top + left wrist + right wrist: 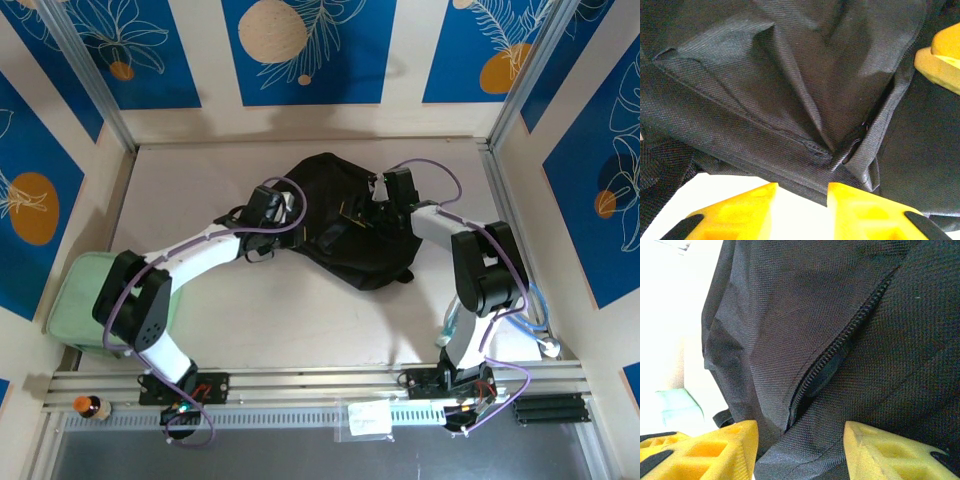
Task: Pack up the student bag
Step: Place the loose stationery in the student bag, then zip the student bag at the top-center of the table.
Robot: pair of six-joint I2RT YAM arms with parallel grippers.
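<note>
Top external: large black soft fabric backpack lies on pale table; left gripper and right gripper, both spread, flank it.

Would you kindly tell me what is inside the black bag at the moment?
Nothing inside shows. The bag lies slumped on the table, its zip gives no view in, and the fabric covers any contents.
</note>
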